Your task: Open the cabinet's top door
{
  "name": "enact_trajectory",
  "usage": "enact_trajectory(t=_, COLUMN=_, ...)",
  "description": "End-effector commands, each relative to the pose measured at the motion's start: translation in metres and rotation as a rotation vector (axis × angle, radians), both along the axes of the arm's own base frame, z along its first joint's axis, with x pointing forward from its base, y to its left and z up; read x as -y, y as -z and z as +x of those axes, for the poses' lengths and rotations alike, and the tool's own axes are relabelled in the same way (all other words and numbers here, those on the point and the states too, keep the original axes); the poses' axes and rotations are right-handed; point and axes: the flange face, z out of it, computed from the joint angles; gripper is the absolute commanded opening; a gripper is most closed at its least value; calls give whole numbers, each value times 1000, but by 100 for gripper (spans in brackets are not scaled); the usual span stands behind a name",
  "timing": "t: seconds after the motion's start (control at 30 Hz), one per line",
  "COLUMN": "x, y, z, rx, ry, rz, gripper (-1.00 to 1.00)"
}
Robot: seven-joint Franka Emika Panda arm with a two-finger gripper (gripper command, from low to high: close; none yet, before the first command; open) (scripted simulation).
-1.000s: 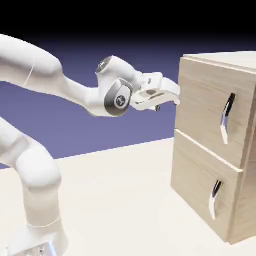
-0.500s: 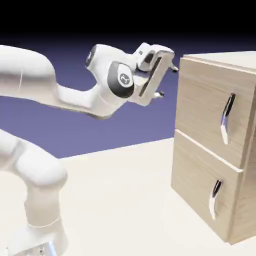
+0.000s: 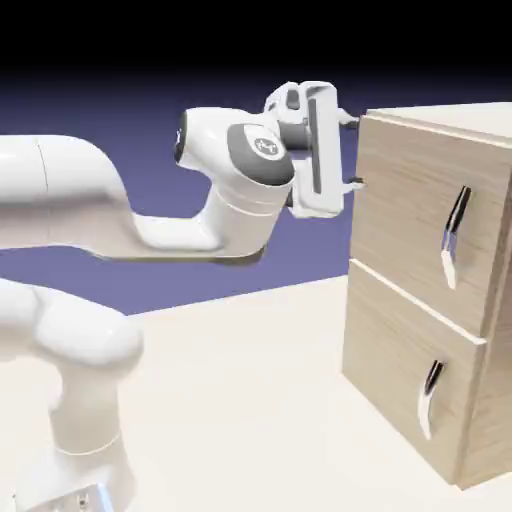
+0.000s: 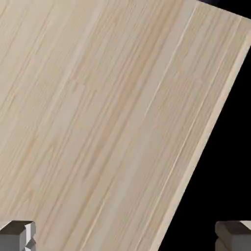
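Fingers [image 3: 354, 184] swung upright, nearer cabinet [image 3: 405, 240]; spread wide; top door [image 3: 420, 200] toward exterior view's right.

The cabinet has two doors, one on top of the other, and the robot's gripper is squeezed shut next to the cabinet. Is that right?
Not quite: the gripper is open, not squeezed shut. The hand view shows its fingertips wide apart. The rest is right: the cabinet has two doors, one above the other, and the gripper is next to the cabinet.
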Motion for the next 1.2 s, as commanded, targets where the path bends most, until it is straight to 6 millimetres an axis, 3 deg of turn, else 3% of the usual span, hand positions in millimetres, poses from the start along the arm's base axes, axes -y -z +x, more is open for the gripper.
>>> enact_trajectory(t=0.0, x=5, y=3, z=1, rx=12, ry=-5, rz=-43, gripper=0)
enact_trajectory(t=0.33, x=54, y=45, z=21, rx=110, ry=-33, rz=-474, gripper=0)
enact_trajectory(t=0.73, x=101, y=133, z=62, rx=170, ry=-64, rz=-994, gripper=0)
enact_trajectory(t=0.77, x=101, y=133, z=62, rx=170, ry=-64, rz=-994, gripper=0)
enact_trajectory(t=0.93, x=98, y=133, z=112, rx=170, ry=-64, rz=-994, gripper=0)
enact_trajectory(t=0.97, x=98, y=133, z=112, rx=170, ry=-64, rz=-994, gripper=-100)
enact_trajectory(t=1.17, x=82, y=133, z=77, rx=114, ry=39, rz=-1002, gripper=-100)
